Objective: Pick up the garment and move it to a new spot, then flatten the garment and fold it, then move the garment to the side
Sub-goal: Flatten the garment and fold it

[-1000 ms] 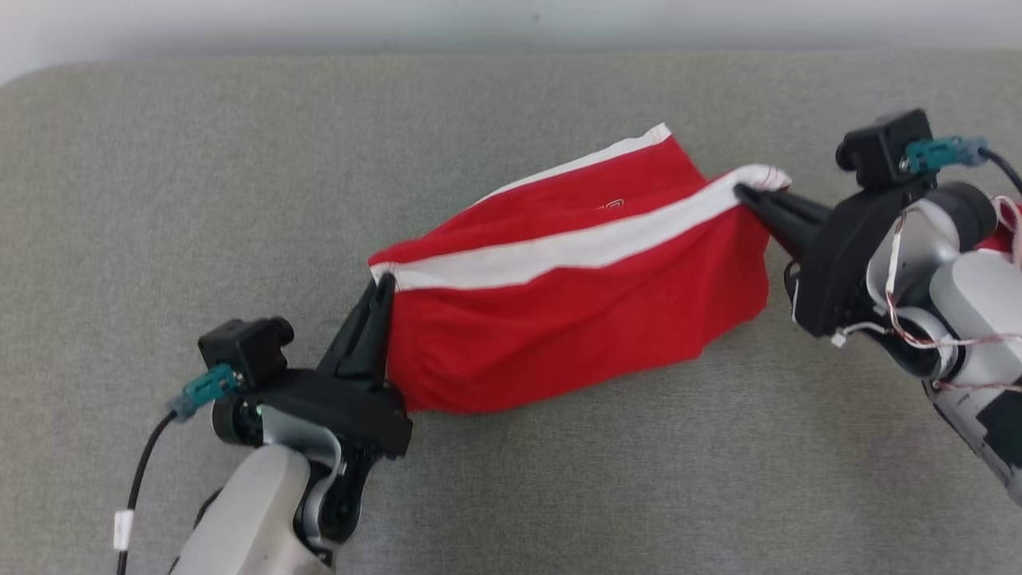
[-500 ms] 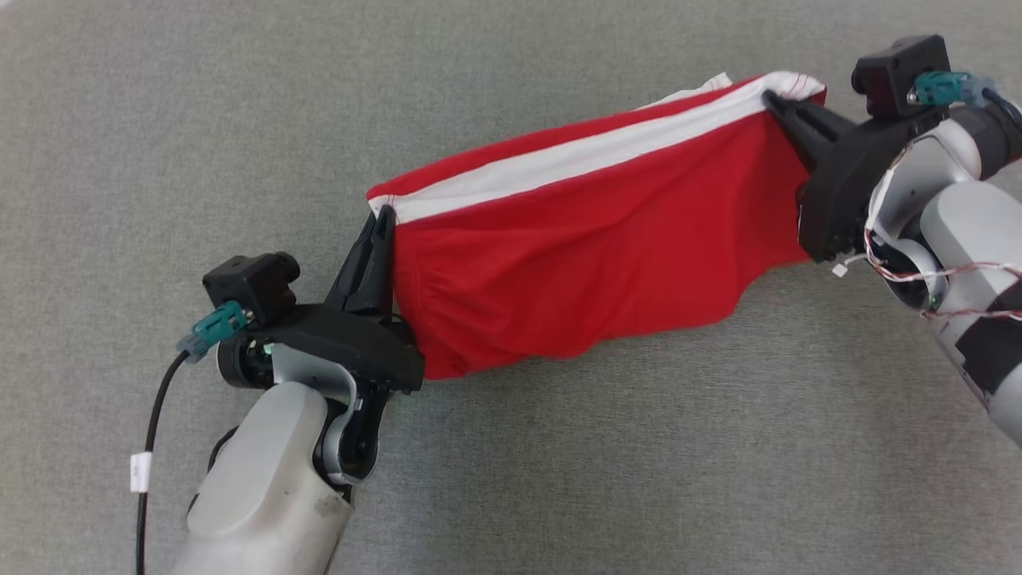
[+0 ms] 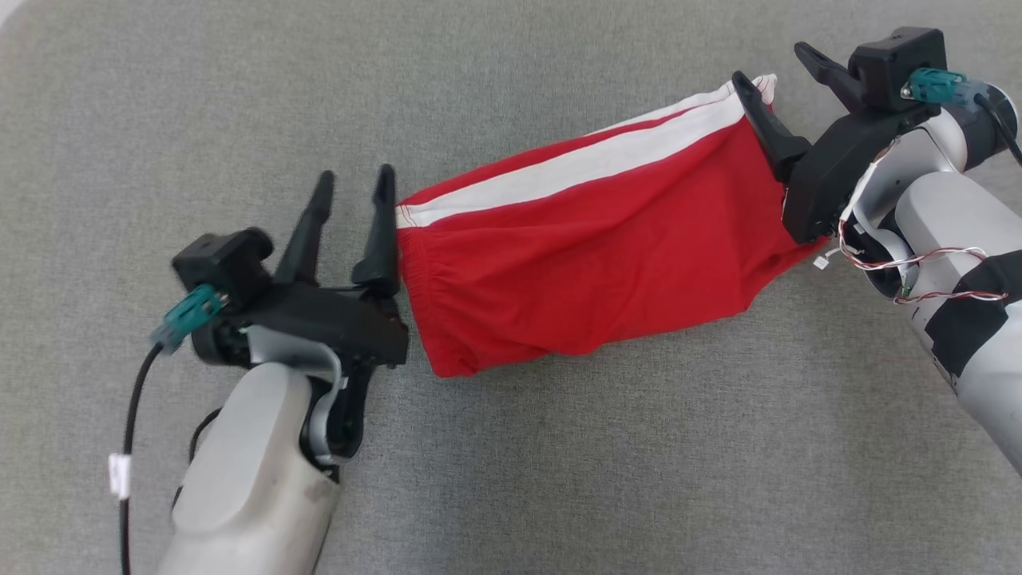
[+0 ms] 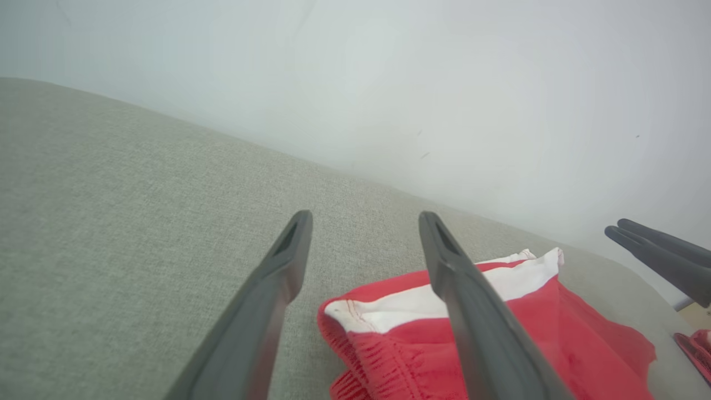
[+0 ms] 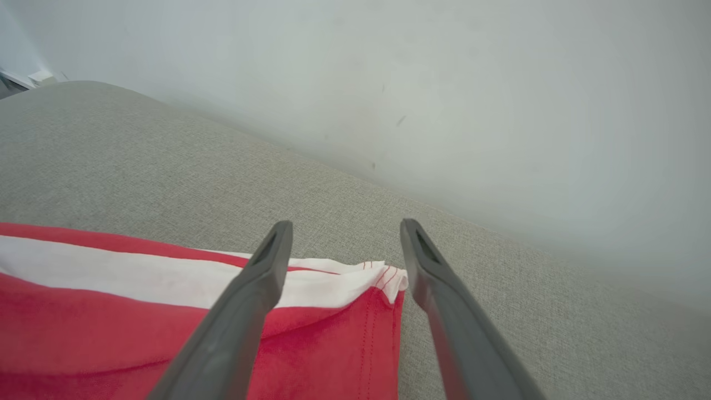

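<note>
The garment (image 3: 591, 255) is a pair of red shorts with a white side stripe, lying stretched out across the grey cushion. My left gripper (image 3: 355, 185) stands open just left of its waistband end, the near finger touching the cloth's edge. My right gripper (image 3: 770, 64) is open at the far right end, one finger resting over the hem corner. In the left wrist view the garment (image 4: 444, 333) lies under the right finger, with nothing between the left gripper (image 4: 364, 219) fingertips. In the right wrist view the hem corner of the garment (image 5: 333, 289) sits between the spread fingers of the right gripper (image 5: 344, 228).
The grey fabric cushion (image 3: 559, 463) spreads all around the garment. A pale wall (image 4: 444, 83) rises behind the cushion's far edge. Another red piece of cloth (image 4: 694, 341) peeks in at the right edge of the left wrist view.
Both grippers were shut on the garment's two ends; now both have opened and let go. The garment has dropped onto the cushion. The camera also shifted between frames.
</note>
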{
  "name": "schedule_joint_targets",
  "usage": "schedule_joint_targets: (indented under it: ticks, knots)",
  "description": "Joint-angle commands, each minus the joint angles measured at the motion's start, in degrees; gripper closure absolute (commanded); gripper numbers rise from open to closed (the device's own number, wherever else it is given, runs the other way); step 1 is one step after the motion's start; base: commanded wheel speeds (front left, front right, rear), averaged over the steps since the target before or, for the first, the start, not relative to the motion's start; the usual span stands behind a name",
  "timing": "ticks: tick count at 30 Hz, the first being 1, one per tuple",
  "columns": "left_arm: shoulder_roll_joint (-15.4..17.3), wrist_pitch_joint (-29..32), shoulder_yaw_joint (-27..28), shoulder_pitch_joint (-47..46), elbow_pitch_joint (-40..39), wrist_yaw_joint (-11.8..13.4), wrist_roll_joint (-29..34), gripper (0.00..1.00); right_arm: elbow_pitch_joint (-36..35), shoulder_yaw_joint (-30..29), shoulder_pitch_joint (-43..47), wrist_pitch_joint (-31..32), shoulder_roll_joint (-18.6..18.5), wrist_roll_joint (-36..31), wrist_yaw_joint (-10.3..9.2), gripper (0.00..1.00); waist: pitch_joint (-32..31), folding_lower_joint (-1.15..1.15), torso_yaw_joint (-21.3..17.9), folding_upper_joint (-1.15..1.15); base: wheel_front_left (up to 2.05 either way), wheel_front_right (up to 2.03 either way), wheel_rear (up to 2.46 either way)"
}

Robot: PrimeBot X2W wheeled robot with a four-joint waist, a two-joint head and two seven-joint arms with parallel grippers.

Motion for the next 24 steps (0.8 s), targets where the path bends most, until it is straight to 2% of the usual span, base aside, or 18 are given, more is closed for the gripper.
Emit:
schedule_joint_targets:
  ticks: [1, 6, 13, 17, 24]
  knots:
    - [0.0, -0.2, 1.5, 1.8, -1.2, 0.1, 1.4, 0.00, 0.6, 0.3, -0.1, -1.0, 0.1, 0.6, -0.16, 0.00, -0.9, 0.00, 0.0, -0.01, 0.00, 0.00, 0.00]
    - [-0.1, -0.3, 6.7, 6.6, -7.4, -0.7, 7.7, 0.00, 2.5, 0.3, 2.0, -0.7, -0.8, 3.4, -0.16, 0.00, -2.8, 0.00, 0.2, -0.01, 0.00, 0.00, 0.00]
    - [-0.3, -0.1, 13.3, 18.9, -17.0, -4.2, 17.0, 0.00, 6.8, -1.4, 5.1, 3.8, -2.0, 9.3, -0.15, 0.00, -4.4, 0.00, 1.8, -0.01, 0.00, 0.00, 0.00]
    - [-0.5, -0.1, 15.6, 24.8, -20.0, -5.5, 18.6, 0.00, 9.1, -3.0, 5.8, 4.4, -1.7, 11.6, -0.15, 0.00, -3.9, 0.00, 3.0, -0.01, 0.00, 0.00, 0.00]
    - [-0.5, -0.1, 16.3, 33.3, -22.6, -5.9, 17.9, 0.00, 14.4, -4.5, 6.0, 5.2, -0.8, 12.6, -0.15, 0.00, -3.4, 0.00, 5.6, -0.01, 0.00, 0.00, 0.00]
